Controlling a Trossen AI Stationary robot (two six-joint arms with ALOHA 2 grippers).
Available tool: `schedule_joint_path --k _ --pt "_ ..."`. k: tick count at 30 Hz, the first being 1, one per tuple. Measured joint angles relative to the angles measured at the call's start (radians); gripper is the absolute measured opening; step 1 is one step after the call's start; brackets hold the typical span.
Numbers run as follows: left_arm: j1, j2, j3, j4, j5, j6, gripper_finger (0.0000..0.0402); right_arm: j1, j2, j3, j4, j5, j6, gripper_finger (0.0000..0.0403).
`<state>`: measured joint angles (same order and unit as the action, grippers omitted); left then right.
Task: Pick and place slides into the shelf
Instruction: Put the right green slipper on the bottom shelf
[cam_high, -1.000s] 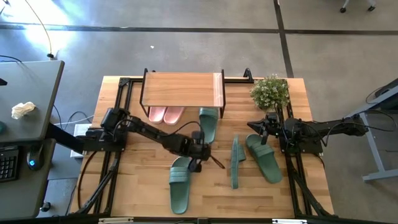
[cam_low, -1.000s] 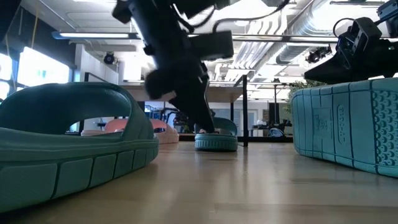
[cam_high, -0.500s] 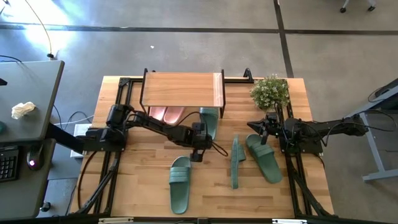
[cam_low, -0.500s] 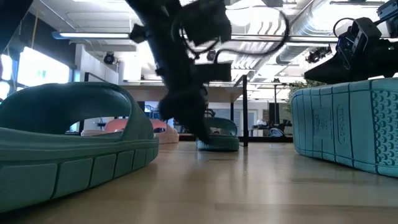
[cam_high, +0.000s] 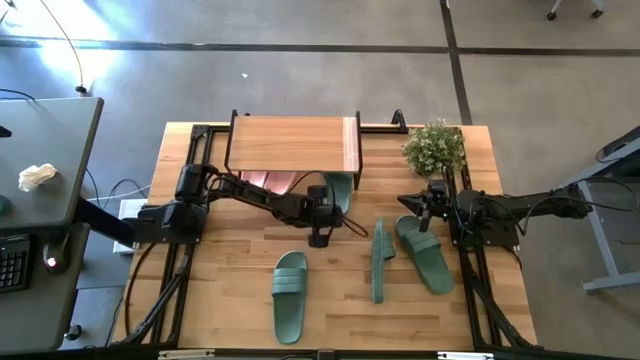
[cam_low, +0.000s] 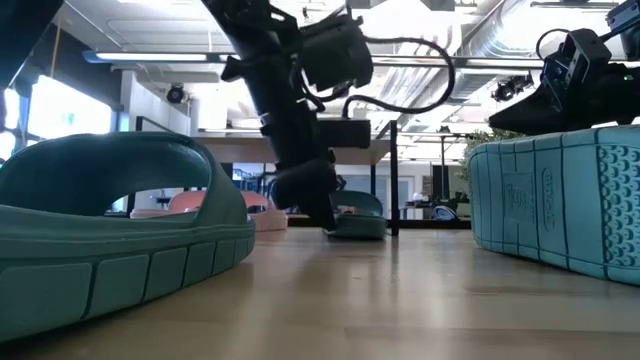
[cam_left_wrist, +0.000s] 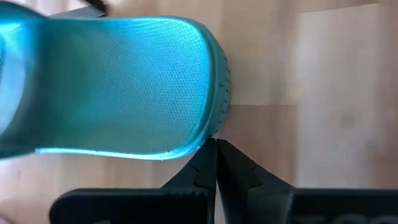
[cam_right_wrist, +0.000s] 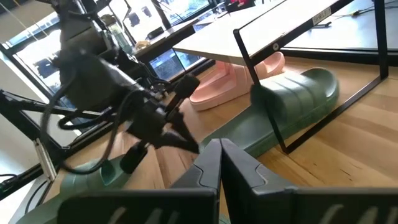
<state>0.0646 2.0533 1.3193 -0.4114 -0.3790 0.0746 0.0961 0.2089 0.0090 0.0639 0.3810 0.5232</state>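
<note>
The shelf stands at the table's far edge, with the pink pair under it. One green slide lies flat, its toe end under the shelf's right part. My left gripper is shut at that slide's heel. A second green slide lies flat near the table's near edge. A third stands on its side edge, and another lies flat beside it. My right gripper hangs shut above that slide's far end, touching nothing. My left gripper has its shut fingertips against the heel rim of the green slide. It comes from the table's left side, slanting down, across the slide's length. The slide lies flat on the table with its toe end under the shelf.
A potted plant stands at the far right corner beside the shelf. The shelf's thin black legs frame the slot where the slide lies. Bare wood shows between the loose slides and along the near edge.
My left gripper has moved toward the table's far edge, from beside the near green slide up to the heel of the slide at the shelf, and stayed shut. The right arm has kept still.
</note>
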Motion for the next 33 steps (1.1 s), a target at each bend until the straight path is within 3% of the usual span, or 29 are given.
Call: schedule_joint_path --k 22,33 --pt "0.060 0.000 0.001 0.063 -0.036 0.053 0.0000 0.000 0.000 0.000 0.000 0.000 -0.003 0.0000" --pt "0.060 -0.001 0.023 0.034 0.067 0.051 0.0000 0.000 0.000 0.000 0.000 0.007 -0.005 0.0000"
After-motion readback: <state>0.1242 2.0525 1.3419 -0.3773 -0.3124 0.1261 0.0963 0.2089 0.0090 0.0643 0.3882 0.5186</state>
